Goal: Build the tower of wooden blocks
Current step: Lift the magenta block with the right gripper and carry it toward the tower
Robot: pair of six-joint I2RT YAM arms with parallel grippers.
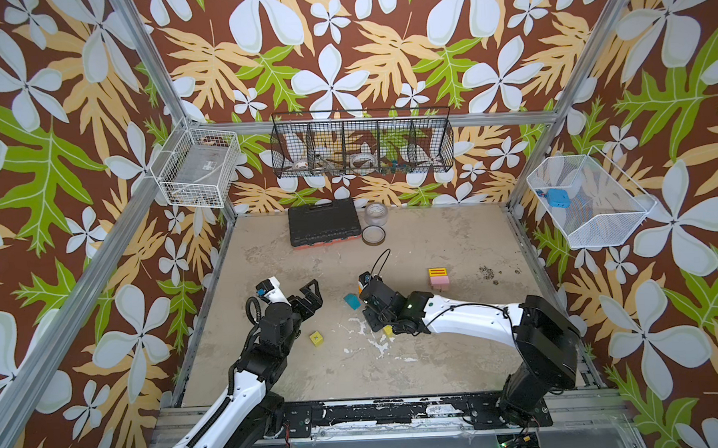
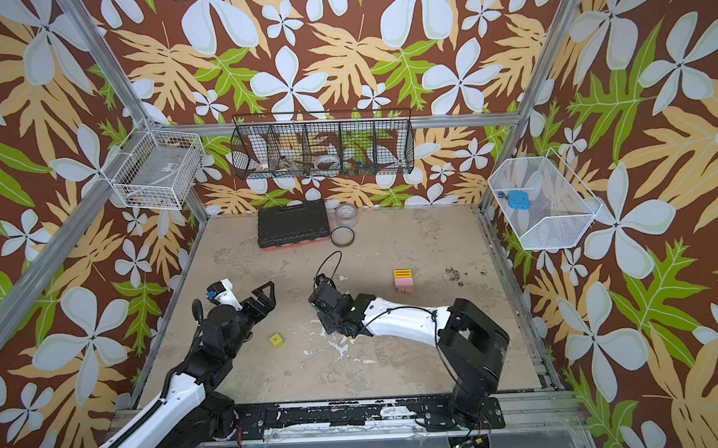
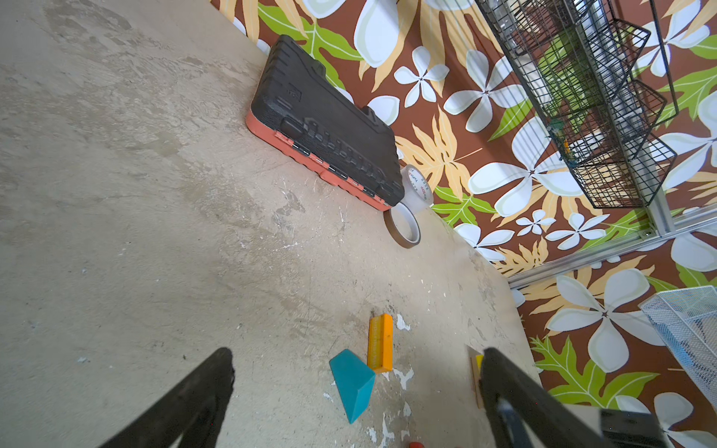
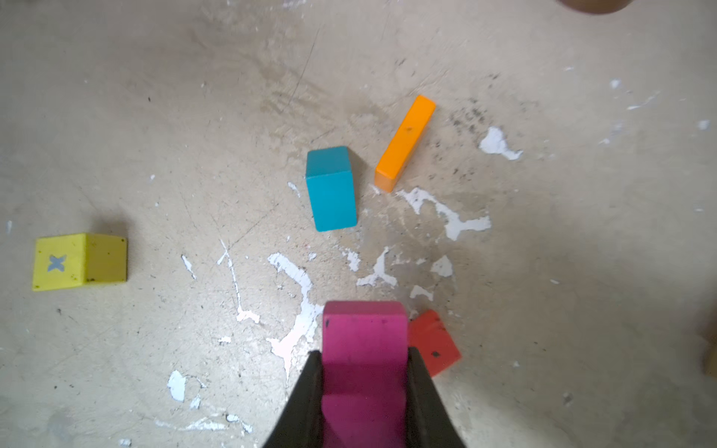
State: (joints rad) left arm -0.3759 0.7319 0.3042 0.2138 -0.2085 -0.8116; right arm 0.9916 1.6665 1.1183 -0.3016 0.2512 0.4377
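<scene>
Yellow cube (image 4: 79, 262): lies alone nearest the front of the table (image 1: 438, 354), a grey cross on one face; well apart from the other blocks.
Right gripper (image 4: 364, 353): jaws closed on a magenta block (image 4: 364, 333), pinched across its two long flanks, with its free end sticking out beyond the fingertips.
Magenta block, handling: judged light and stiff, being painted wood. The paint looks smooth, so a slip is possible if it is only lightly pinched. The flat opposing sides are the best hold, and that hold is the one in use.
Red block (image 4: 432, 343): seen on the table just beside the held block; contact between them cannot be told.
Teal wedge (image 4: 331, 189): lies flat further out. The sloped face is judged a poor seat for pads; the two parallel side faces are preferred.
Orange plank (image 4: 405, 143): lies just beside the wedge, not touching; to be taken across its narrow width.
Left gripper (image 1: 310, 295): jaws wide open, nothing held, poised above the table near the wedge.
Wood block tower (image 1: 439, 279): only begun, a yellow striped block resting on a pink base, well to the right of the loose blocks.
Tower, handling: judged easily toppled; blocks are to be lowered squarely.
Tool case (image 1: 322, 224): lies against the far wall, out of play.
</scene>
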